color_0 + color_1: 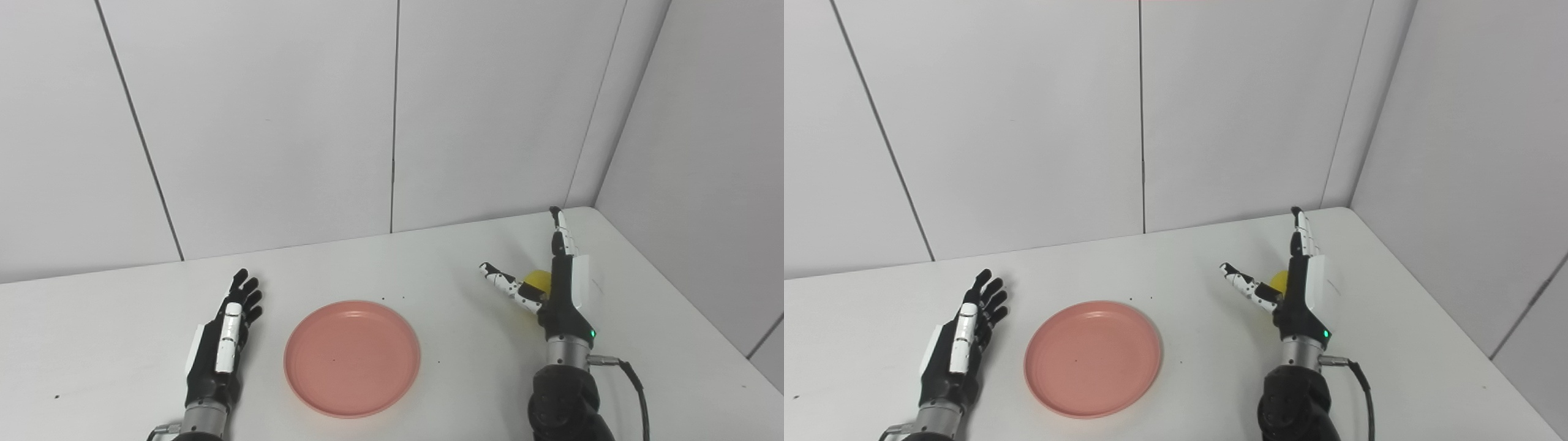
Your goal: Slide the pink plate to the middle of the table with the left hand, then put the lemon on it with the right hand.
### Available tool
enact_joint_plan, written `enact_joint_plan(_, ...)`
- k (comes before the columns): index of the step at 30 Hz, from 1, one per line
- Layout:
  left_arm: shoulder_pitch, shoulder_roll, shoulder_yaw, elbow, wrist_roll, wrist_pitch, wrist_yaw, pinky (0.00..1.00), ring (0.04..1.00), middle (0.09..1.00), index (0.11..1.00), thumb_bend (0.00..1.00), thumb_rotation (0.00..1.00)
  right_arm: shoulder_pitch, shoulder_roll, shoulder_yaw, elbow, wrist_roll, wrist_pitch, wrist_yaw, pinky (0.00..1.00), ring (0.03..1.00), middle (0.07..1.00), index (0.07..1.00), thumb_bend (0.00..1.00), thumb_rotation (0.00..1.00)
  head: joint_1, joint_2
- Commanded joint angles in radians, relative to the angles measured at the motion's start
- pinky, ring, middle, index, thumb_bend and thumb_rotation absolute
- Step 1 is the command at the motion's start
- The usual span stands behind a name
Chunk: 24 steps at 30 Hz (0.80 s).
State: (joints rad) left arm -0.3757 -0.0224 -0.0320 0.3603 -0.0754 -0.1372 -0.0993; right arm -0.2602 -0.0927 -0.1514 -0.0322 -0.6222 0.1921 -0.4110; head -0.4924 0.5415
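A round pink plate (352,358) lies flat on the white table (429,263), near the front and about mid-width. My left hand (223,343) rests to the plate's left, fingers spread and open, a small gap away from its rim. On the right, my right hand (554,288) stands upright with fingers pointing up and thumb stretched toward the plate. It is open. The yellow lemon (539,282) sits on the table just behind this hand, between thumb and palm, mostly hidden by it. Only a small yellow patch of the lemon (1279,280) shows in the right eye view.
White panelled walls close the table at the back and on the right, meeting at the far right corner. A black cable (634,383) runs from the right wrist toward the front edge. A few dark specks dot the tabletop.
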Motion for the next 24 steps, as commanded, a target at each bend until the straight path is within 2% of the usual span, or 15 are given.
enact_joint_plan(1,0.015,0.013,0.008,0.027,-0.014,-0.025,-0.017,0.93,0.941,0.949,0.942,0.59,1.0,-0.04,-0.024,-0.013,-0.028,-0.027,0.05,-0.013,0.81,0.9,0.93,0.936,0.75,0.34,-0.007,-0.001)
enact_joint_plan(14,0.014,0.016,0.019,0.033,-0.056,-0.018,-0.042,0.95,0.952,0.956,0.946,0.6,1.0,-0.043,-0.06,-0.012,-0.001,-0.043,0.201,0.007,0.71,0.854,0.908,0.92,0.76,0.24,-0.031,-0.002)
enact_joint_plan(18,0.011,0.017,0.022,0.037,-0.065,-0.014,-0.053,0.96,0.96,0.965,0.955,0.61,1.0,-0.047,-0.073,-0.003,0.021,-0.036,0.225,0.017,0.72,0.855,0.902,0.915,0.76,0.21,-0.033,-0.003)
enact_joint_plan(24,0.01,0.021,0.021,0.034,-0.062,-0.005,-0.054,0.96,0.962,0.967,0.956,0.61,1.0,-0.051,-0.086,0.018,0.048,-0.027,0.241,0.049,0.72,0.846,0.894,0.906,0.77,0.2,-0.04,0.001)
